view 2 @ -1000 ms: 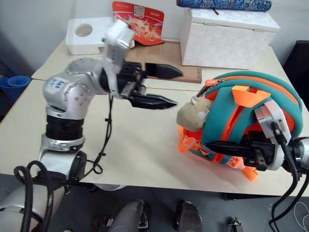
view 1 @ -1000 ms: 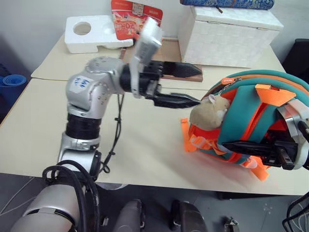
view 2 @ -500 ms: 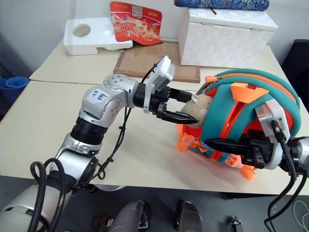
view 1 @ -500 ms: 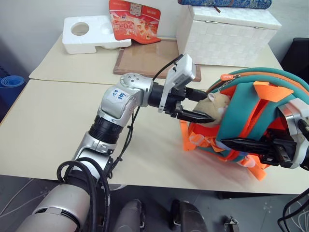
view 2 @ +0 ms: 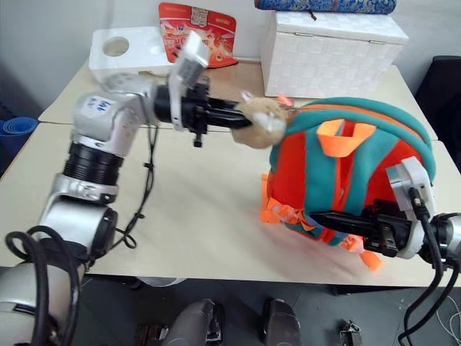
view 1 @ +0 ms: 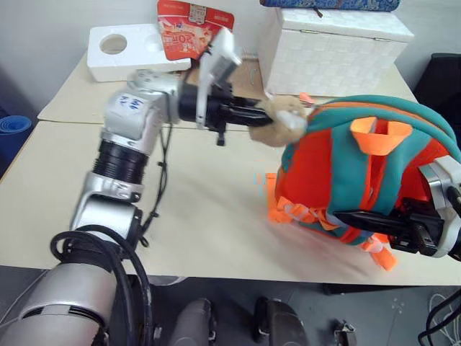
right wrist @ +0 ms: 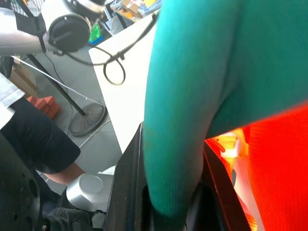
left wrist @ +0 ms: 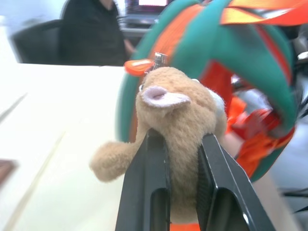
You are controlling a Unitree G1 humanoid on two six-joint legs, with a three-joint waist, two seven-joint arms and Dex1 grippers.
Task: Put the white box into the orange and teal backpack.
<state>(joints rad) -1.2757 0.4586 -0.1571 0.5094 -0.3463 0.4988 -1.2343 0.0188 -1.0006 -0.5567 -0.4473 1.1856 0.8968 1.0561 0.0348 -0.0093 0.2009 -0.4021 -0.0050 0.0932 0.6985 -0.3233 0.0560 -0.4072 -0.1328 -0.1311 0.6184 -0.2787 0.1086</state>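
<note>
Backpack (view 1: pixel 360 180), orange with teal trim, is standing upright on the pale surface (view 1: pixel 209 216) at the robot's right. Its bright orange straps (view 1: pixel 288 213) are trailing onto the surface at the base. A tan plush hamster (left wrist: pixel 180 125), attached near the zipper pull at the top of the backpack, is being held out to the side of the bag, clear of the surface.

Left gripper (left wrist: pixel 180 192) is reaching level across the surface toward the backpack, and its black fingers (left wrist: pixel 147 192) are pinching the hamster's body between them, narrowed onto the plush.

Right gripper (right wrist: pixel 168 192) is sitting at the lower right side of the backpack, pointing across its front. Its fingers (right wrist: pixel 127 192) are clamping a teal padded strap (right wrist: pixel 187 96), with orange fabric lying just beside the grip.

At the far edge of the surface, a large white woven chest (view 1: pixel 331 47) is standing behind the backpack. A white foam block with a round hole (view 1: pixel 119 50) is lying at the far left, with a red packet (view 1: pixel 189 25) propped just beside it. A person in dark clothing (left wrist: pixel 94 33) is sitting beyond the surface in the left wrist view.
</note>
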